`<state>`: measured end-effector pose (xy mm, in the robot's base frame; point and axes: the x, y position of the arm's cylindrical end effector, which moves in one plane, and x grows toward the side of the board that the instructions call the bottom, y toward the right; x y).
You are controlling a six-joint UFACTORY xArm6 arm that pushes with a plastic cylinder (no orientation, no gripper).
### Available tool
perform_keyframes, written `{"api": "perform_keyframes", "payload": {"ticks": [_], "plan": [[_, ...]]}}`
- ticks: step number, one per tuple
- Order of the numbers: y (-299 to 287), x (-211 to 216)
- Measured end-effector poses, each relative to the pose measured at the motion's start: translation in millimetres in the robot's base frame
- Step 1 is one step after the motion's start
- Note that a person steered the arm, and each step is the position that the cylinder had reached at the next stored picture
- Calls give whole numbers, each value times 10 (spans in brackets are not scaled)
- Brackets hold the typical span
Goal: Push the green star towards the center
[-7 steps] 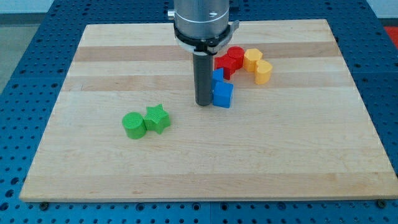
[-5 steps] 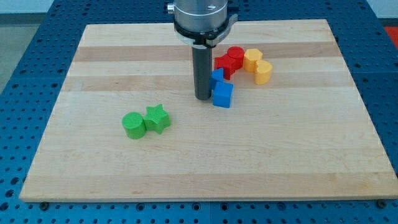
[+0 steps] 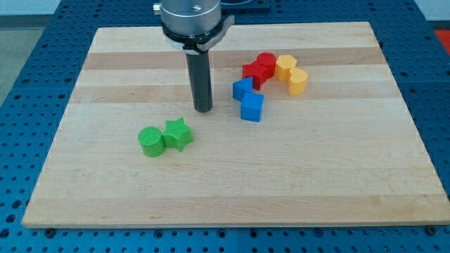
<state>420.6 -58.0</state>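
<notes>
The green star (image 3: 178,133) lies on the wooden board (image 3: 316,183) left of the middle, touching a green round block (image 3: 150,141) on its left. My tip (image 3: 202,109) stands above and a little to the right of the star, apart from it. It is left of the two blue blocks (image 3: 243,89) (image 3: 252,107) and touches neither.
Two red blocks (image 3: 252,72) (image 3: 266,64) and two yellow blocks (image 3: 285,67) (image 3: 298,81) cluster at the view's upper right, above the blue blocks. A blue perforated table (image 3: 28,70) surrounds the board.
My tip has moved left, away from the blue blocks and closer to the green star. No block has moved.
</notes>
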Motion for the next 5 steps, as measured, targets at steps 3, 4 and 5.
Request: {"api": "perform_keyframes", "payload": {"ticks": [3,4,5], "plan": [[-25,-44],[-183,-189],[-406,-240]]}}
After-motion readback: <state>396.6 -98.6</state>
